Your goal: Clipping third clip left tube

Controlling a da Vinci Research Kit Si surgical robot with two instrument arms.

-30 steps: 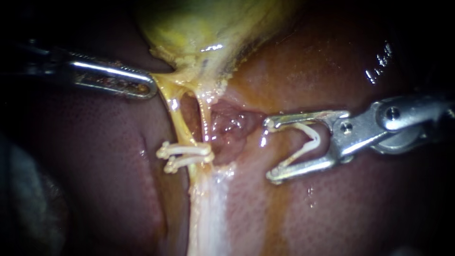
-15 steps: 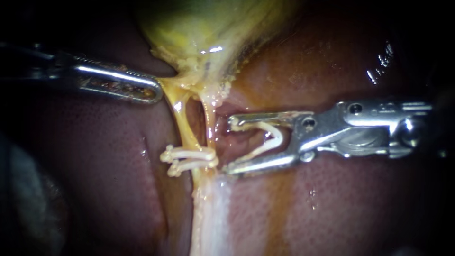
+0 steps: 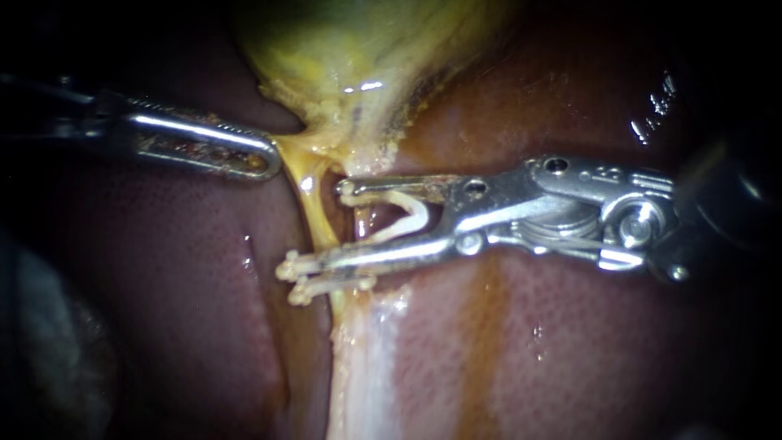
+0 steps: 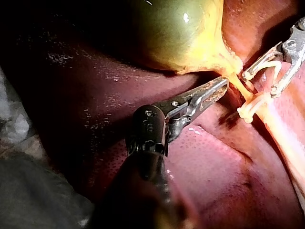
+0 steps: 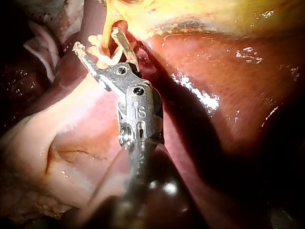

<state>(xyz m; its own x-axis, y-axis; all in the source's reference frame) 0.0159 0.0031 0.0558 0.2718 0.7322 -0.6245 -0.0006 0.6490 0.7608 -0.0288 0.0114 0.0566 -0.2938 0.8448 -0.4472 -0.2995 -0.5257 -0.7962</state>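
**Endoscope view:** My left instrument (image 3: 262, 159), a slim steel shaft, has its jaws closed on yellow tissue at the neck of the green-yellow gallbladder (image 3: 350, 49) and holds it out sideways. My right instrument (image 3: 332, 226) has its jaws wide apart, with an open white plastic clip (image 3: 411, 213) seated between them. The thin yellow left tube (image 3: 316, 216) runs down to 2 white clips (image 3: 326, 285) already on it. My lower jaw lies across those clips, my upper tip is just short of the tube, and the thinner right tube (image 3: 358, 228) sits inside the gap.

**Left wrist view:** The left tube looks taut between my left tip and the 2 white clips.

**Right wrist view:** My jaw tips crowd those clips, and I cannot tell which tube lies inside.

Closing here could catch the right tube or only part of the left tube. The lower jaw could also dislodge a seated clip.
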